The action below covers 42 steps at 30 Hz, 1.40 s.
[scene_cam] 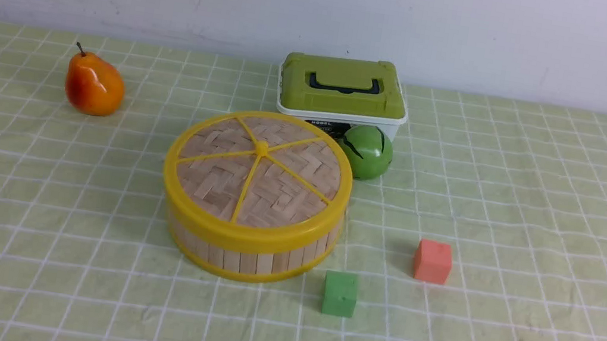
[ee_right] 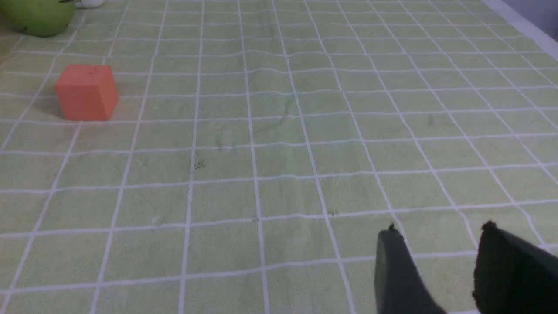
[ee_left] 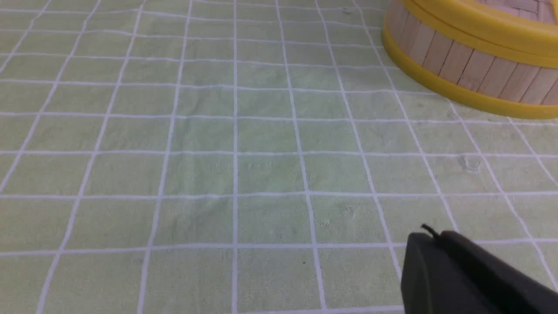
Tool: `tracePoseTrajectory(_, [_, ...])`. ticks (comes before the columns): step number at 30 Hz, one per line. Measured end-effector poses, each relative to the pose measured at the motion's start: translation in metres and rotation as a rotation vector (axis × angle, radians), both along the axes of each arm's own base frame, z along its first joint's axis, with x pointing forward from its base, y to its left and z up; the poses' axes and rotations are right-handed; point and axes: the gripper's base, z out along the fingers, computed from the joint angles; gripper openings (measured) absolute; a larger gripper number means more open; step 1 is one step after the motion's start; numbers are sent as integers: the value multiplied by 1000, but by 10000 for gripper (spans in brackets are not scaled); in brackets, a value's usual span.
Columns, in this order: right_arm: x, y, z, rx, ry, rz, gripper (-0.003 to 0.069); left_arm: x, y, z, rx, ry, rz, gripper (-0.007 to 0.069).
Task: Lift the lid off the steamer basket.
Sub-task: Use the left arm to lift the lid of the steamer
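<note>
Before reckoning any progress, note the lid (scene_cam: 259, 164) seated flat and square on the steamer basket (scene_cam: 254, 256), a little left of centre on the checked cloth (scene_cam: 545, 201). Count nothing as done: no lift, no tilt, no gap at the yellow rim.

Look in vain for either arm in the front view. Find the left gripper (ee_left: 436, 237) only through its own wrist camera, low over bare cloth on the near left of the basket, apparently closed up with no gap to be seen, gripping nothing. Find the right gripper (ee_right: 440, 226) the same way, parted a little and empty, judged to hang over open cloth on the near right, short of the orange cube (scene_cam: 432, 261) and to its right.

Reckon everything as left to do: reach in, take hold at rim or knob, raise clear, set down aside. Mind the green ball (scene_cam: 367, 152) just behind on the far right, the green-topped box (scene_cam: 342, 89) further back, and the green cube (scene_cam: 340, 294) just beside the near right.
</note>
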Motion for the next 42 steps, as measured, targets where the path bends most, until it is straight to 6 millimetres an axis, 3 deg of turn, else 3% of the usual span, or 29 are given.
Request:
tracePoseTrajectory(38, [0, 0, 0, 0, 0, 0, 242, 0, 0, 0, 0, -4, 0, 40])
tracePoseTrajectory(42, [0, 0, 0, 0, 0, 0, 242, 3, 0, 9, -10, -105, 0, 40])
